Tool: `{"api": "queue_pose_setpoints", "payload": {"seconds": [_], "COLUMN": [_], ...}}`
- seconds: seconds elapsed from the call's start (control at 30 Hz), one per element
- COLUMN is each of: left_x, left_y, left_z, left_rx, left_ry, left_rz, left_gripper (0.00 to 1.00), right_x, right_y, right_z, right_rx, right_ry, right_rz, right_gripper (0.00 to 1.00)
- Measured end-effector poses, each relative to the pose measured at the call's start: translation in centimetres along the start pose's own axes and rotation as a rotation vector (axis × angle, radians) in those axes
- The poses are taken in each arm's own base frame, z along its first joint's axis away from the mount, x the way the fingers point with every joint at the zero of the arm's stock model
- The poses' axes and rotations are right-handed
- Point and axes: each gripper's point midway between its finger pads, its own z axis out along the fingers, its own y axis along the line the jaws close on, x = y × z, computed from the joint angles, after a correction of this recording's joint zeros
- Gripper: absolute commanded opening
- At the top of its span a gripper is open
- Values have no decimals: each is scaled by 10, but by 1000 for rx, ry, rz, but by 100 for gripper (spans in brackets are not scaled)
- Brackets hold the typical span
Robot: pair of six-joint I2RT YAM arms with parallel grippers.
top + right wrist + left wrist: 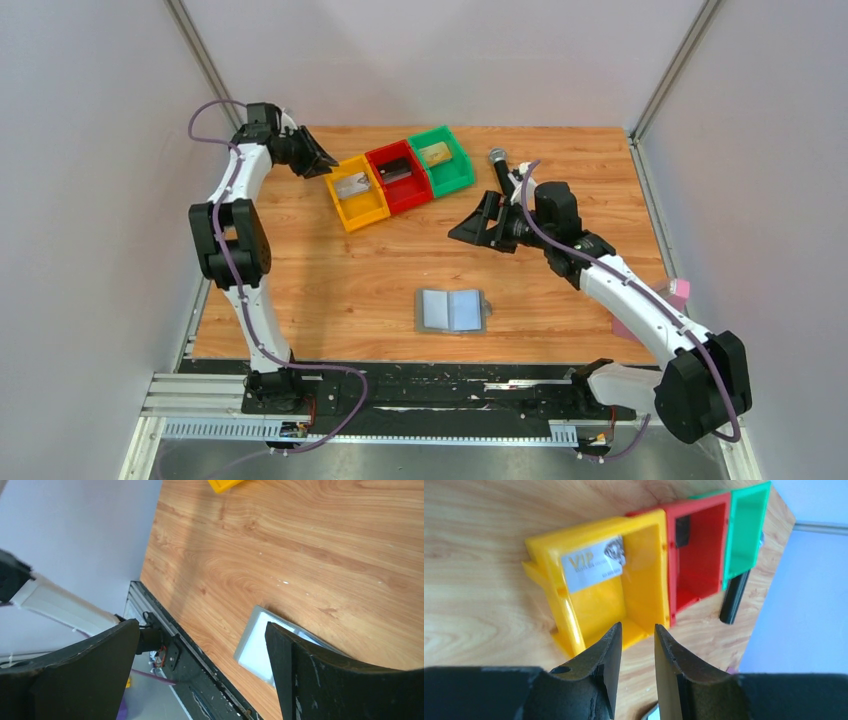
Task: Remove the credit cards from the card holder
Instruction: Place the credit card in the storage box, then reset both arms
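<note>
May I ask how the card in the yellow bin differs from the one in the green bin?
The silver card in the yellow bin is whitish with gold VIP lettering; the gold card in the green bin is tan, its print too small to read. The silver card sits at the row's left end, the gold card at its right. Both are out of the card holder.
</note>
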Motion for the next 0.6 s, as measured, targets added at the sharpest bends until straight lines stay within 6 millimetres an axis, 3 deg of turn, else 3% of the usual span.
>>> {"api": "queue_pose_setpoints", "payload": {"seconds": [0.1,0.3,0.33,0.37,0.43,0.6], "left_x": [13,51,62,71,94,152], "left_y": [-17,-65,-76,-85,-107,-139], "left_z": [-27,-94,-107,-114,-130,-154], "left_rx": [21,102,123,139,184,277], "left_ry": [-5,-46,-53,-54,-52,-7], "left_rz": [40,182,218,246,322,454], "left_gripper": [41,64,70,89,98,100], "right_x": [-4,-13,-15,-18,-23,-37], "right_y": [-8,-21,-21,-19,-14,5], "right_z": [-3,-20,-25,-30,-41,-63], "right_rx": [64,188,202,208,216,203], "right_ry": [-8,-65,-84,-102,-141,-228], "right_rz": [-22,-84,-101,-114,-139,-183], "right_gripper": [100,100,100,100,100,100]}}
